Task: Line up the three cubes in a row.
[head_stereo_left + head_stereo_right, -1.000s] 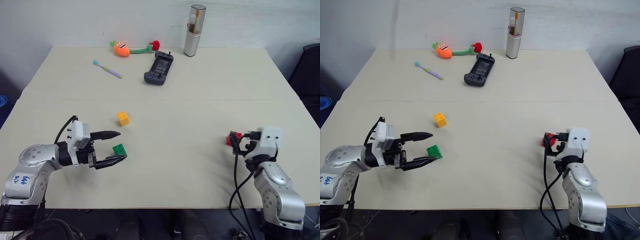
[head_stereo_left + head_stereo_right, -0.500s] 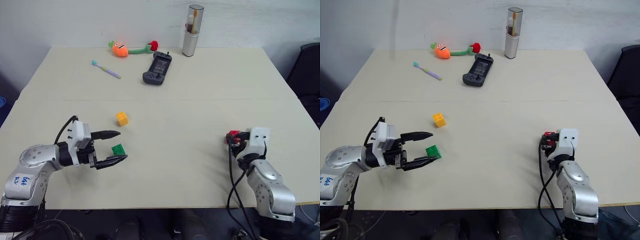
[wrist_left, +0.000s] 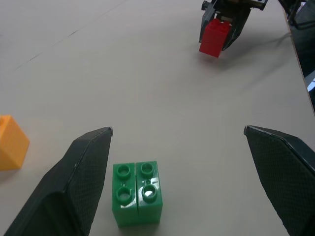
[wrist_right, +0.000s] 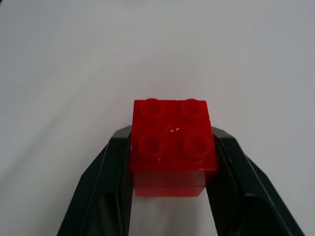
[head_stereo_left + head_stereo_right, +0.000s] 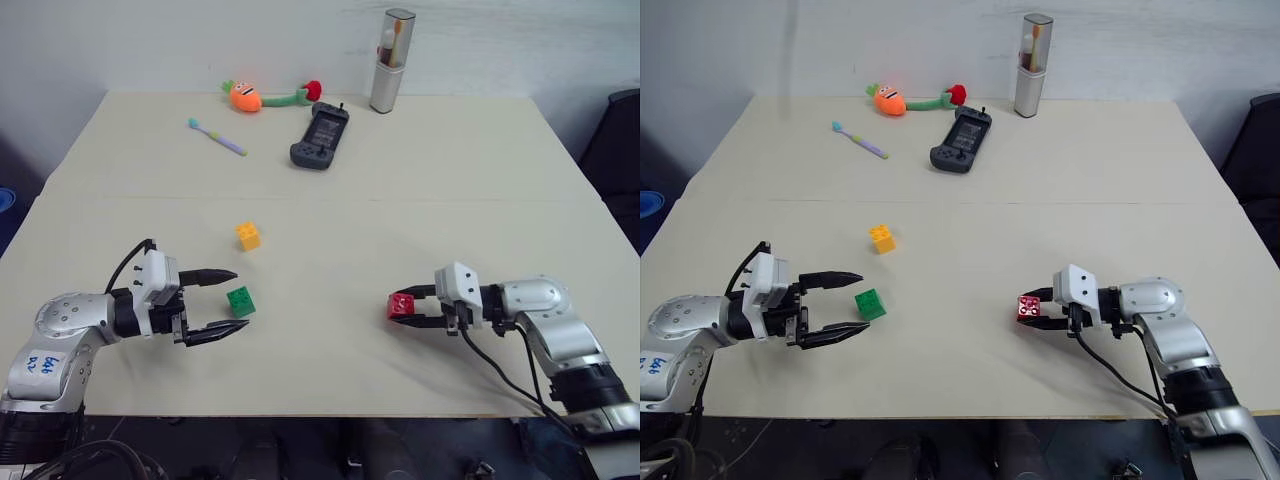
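Your right gripper [image 5: 408,307] is pinching the red cube [image 5: 401,305] by two opposite side faces, studs up, low over the table [image 5: 330,170] right of centre. Your left gripper [image 5: 228,301] is spread wide with the green cube [image 5: 240,300] on the table between its fingers, nearer the upper finger and touching neither. The yellow cube [image 5: 247,236] sits just beyond the green one, further up the table, near it but apart. Judgement: the step in hand is carrying red across to join the other two. Yellow and green already suggest a line running roughly away from you, tilted a little, so either set red on that line just short of green, or plan to shift one of the others. Keep red level, lower it until its base meets the table, then release; dropping it from height risks a tumble. Hold the left fingers clear so they don't nudge green. None of the cubes has a long axis; all three sit studs up, and green and yellow are turned slightly off square to the table edge.
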`<state>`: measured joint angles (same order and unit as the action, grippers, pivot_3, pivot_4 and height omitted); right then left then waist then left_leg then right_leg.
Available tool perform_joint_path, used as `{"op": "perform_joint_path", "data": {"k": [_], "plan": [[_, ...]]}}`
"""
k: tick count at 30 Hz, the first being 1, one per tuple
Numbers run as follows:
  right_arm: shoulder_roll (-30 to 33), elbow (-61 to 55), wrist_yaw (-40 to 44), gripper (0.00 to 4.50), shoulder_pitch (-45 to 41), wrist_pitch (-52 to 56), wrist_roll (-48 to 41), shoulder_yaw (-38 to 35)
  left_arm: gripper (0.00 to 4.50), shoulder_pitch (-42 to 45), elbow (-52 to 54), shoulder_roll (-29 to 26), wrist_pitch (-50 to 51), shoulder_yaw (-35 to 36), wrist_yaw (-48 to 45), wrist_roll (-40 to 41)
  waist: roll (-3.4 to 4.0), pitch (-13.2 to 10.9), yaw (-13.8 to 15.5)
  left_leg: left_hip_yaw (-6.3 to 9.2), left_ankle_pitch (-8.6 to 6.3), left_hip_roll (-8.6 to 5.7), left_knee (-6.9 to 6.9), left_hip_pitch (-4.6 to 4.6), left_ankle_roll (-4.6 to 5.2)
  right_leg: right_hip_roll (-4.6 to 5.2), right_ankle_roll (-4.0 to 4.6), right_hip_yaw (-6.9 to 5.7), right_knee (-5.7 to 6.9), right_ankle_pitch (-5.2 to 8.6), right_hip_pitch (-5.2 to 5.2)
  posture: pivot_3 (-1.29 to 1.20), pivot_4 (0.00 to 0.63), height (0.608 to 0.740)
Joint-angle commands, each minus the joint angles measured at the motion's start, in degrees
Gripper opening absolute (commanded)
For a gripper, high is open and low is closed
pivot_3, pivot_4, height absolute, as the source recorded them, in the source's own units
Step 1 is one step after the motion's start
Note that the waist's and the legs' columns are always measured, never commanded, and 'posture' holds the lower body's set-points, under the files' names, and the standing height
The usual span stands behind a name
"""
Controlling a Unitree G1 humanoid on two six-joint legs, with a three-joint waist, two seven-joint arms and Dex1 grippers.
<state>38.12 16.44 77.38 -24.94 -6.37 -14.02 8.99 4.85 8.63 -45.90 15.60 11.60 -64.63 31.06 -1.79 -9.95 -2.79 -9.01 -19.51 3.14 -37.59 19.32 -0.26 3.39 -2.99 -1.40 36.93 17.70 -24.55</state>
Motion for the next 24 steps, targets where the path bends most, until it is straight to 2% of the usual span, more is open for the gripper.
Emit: {"op": "perform_joint_path", "data": {"k": [1,4,7,13,18,21,24], "plan": [[-1.5,5.0,2.6,1.51,-1.9,-5.0,1.0,0.7,4.5,-2.3,3.2,-1.3,1.2,3.1,0.6,1.0,0.01,0.0,-0.1,-0.01,-0.03,0.01,-0.02,0.03,0.02,0.01,0.0,0.0,-0.02,0.0,-0.01,0.0,0.15,0.74],[-2.9,6.5,2.8,1.51,-2.7,-4.7,0.6,0.6,4.5,-3.7,4.0,-1.4,1.5,4.3,0.9,1.2,0.01,0.0,-0.2,-0.01,-0.1,0.05,-0.25,0.03,0.07,0.06,-0.01,0.0,0.05,0.0,0.06,0.0,0.15,0.74],[-3.6,4.3,2.7,2.48,-2.5,-2.7,-0.8,0.0,4.5,-4.2,4.3,-1.3,1.8,5.5,1.6,1.2,0.03,0.0,-0.4,0.01,-0.11,0.06,-0.39,-0.02,0.07,0.08,-0.01,0.01,0.22,-0.01,0.09,0.0,0.15,0.74],[-0.8,-11.1,1.1,4.44,0.3,2.6,-8.6,-6.2,4.5,-6.1,2.9,-2.3,5.7,12.2,3.9,3.1,0.28,-0.2,-0.4,0.04,-0.13,0.11,-0.38,0.0,-0.07,0.06,0.11,-0.02,0.45,0.06,-0.04,0.0,0.15,0.74],[3.1,-22.7,-2.0,4.48,7.1,8.1,-14.8,-13.4,4.5,-14.0,-4.4,-3.1,4.3,21.4,3.3,1.7,0.28,-0.2,-0.3,0.08,-0.19,0.11,-0.34,-0.01,-0.07,0.08,0.12,-0.07,0.35,0.08,-0.01,0.0,0.15,0.74],[-0.5,-29.0,-6.8,4.48,14.2,10.0,-21.3,-18.3,4.5,-20.4,-12.6,-2.2,1.2,26.0,3.3,-0.7,0.25,-0.2,-0.4,0.09,-0.26,0.15,-0.33,-0.01,-0.03,0.07,0.14,-0.09,0.3,0.08,0.0,0.0,0.15,0.74],[-3.6,-31.8,-8.4,4.48,20.5,8.8,-23.2,-20.1,4.5,-23.8,-18.0,-1.4,-2.4,27.6,3.3,-2.5,0.24,-0.1,-0.4,0.15,-0.41,0.21,-0.24,-0.04,-0.07,0.06,0.19,-0.18,0.23,0.11,0.02,0.0,0.15,0.74]]}}
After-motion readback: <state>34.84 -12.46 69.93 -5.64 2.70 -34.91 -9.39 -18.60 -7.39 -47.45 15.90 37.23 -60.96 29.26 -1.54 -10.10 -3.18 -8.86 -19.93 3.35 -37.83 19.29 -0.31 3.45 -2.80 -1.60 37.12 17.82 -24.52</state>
